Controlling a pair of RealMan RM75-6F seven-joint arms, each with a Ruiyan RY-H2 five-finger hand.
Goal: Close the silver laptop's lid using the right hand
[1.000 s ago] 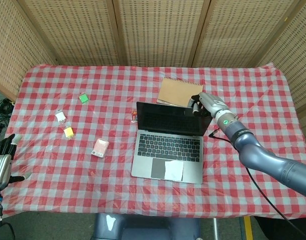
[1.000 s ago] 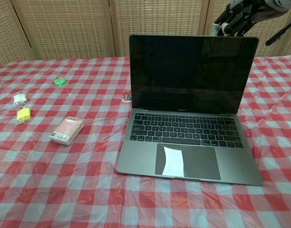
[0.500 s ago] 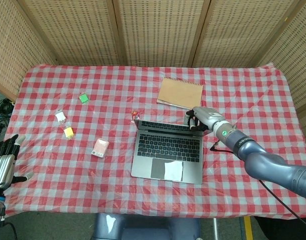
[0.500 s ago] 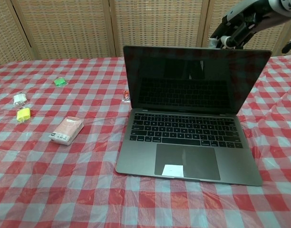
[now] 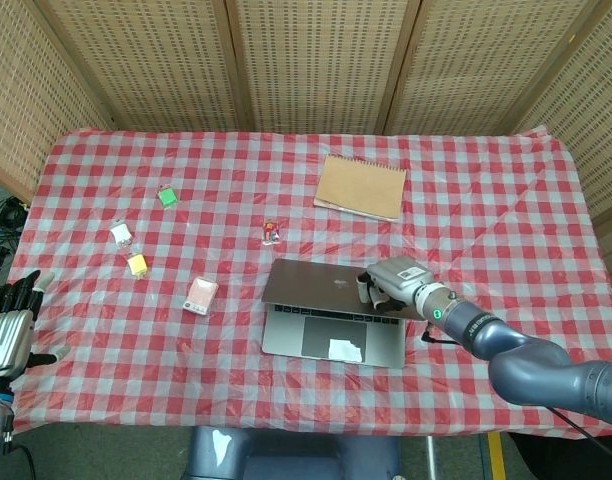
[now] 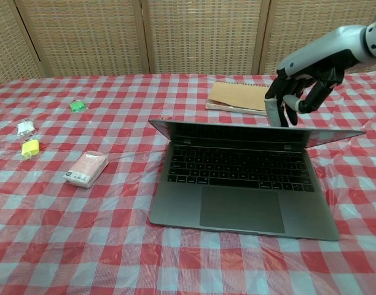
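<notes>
The silver laptop point(image 5: 331, 315) sits at the table's front middle with its lid point(image 6: 255, 131) tipped far forward, hanging low over the keyboard point(image 6: 237, 169) at a shallow angle. My right hand point(image 5: 386, 284) rests on the back of the lid near its right corner. In the chest view the right hand point(image 6: 297, 86) reaches down with bent fingers point(image 6: 279, 114) pressing the lid's top and grips nothing. My left hand point(image 5: 10, 325) hangs off the table's left edge, fingers spread and holding nothing.
A brown notebook point(image 5: 359, 187) lies behind the laptop. Left of the laptop lie a pink packet point(image 5: 201, 295), a yellow piece point(image 5: 137, 264), a white piece point(image 5: 121, 234) and a green piece point(image 5: 167, 196). A small red item point(image 5: 271, 232) sits just behind the laptop's left corner.
The lid has swung from upright to nearly flat over the keyboard. My right hand came forward and down with it. The left hand has barely moved.
</notes>
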